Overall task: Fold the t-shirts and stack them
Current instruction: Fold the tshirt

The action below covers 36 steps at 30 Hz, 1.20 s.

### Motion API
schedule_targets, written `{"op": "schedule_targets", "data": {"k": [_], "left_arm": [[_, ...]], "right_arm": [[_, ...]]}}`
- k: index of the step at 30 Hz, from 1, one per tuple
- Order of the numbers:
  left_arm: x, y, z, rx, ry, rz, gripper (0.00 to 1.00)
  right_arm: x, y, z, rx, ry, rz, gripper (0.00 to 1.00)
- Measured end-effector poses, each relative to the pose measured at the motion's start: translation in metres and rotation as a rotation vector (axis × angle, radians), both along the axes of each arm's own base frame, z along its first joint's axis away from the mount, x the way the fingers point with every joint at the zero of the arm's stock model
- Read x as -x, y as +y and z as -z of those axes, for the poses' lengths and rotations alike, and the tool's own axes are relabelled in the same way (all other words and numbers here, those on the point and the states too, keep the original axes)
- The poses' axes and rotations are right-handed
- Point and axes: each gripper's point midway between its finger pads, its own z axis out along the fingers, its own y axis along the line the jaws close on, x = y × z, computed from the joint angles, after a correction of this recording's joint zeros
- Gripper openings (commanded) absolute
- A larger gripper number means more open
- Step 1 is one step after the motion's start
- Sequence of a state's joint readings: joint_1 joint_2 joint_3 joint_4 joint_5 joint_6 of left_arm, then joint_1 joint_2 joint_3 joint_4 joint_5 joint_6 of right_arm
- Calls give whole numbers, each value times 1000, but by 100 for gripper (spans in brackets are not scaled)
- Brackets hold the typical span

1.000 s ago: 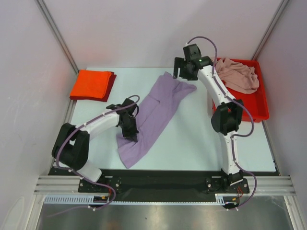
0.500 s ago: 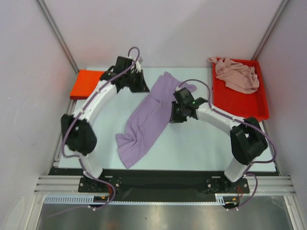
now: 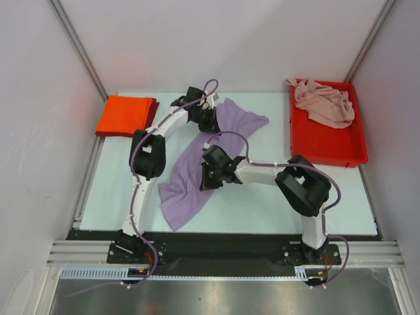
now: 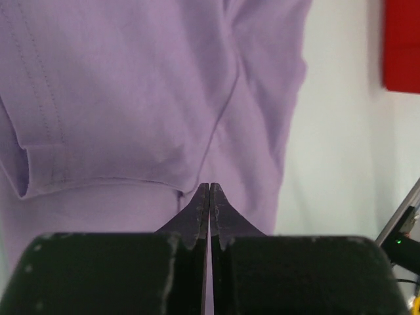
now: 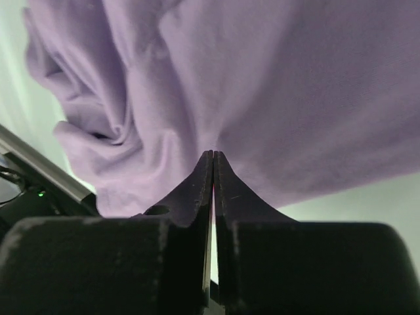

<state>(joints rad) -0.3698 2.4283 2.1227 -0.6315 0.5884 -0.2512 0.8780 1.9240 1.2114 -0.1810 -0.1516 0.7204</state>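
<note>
Lavender t-shirt (image 3: 187, 190) sprawls crumpled on the surface left of the red tray (image 3: 328, 141), with the left tool (image 3: 207, 121) at its tray-level end and the right tool (image 3: 211, 173) mid-length, both shut but empty just above the cloth, apparently to spread it flat.

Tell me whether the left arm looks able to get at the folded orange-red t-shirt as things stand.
Probably yes. The orange-red t-shirt lies uncovered at far left, with nothing between it and the left gripper. But that gripper is shut, though empty, so it must open first.
</note>
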Motion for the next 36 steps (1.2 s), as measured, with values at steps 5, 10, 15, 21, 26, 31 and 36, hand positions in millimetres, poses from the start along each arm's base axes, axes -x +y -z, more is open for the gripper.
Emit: {"op": "schedule_targets", "data": {"k": [5, 10, 15, 21, 26, 31, 36], "left_arm": [[-3, 2, 28, -35, 34, 2, 0], [-2, 13, 51, -77, 95, -34, 0], [-5, 22, 54, -32, 176, -147, 0], [-28, 44, 52, 75, 254, -329, 0], [-64, 42, 50, 172, 204, -411, 0], [-94, 25, 48, 267, 172, -446, 0], [-90, 16, 49, 280, 147, -427, 0]], "right_arm": [[7, 7, 15, 42, 9, -34, 6], [7, 1, 18, 82, -8, -31, 7], [5, -38, 19, 136, 8, -4, 8], [-40, -112, 20, 200, 54, 117, 10], [-61, -141, 19, 246, 82, 117, 10], [-61, -146, 17, 280, 92, 70, 23], [-55, -160, 0, 295, 112, 95, 45]]}}
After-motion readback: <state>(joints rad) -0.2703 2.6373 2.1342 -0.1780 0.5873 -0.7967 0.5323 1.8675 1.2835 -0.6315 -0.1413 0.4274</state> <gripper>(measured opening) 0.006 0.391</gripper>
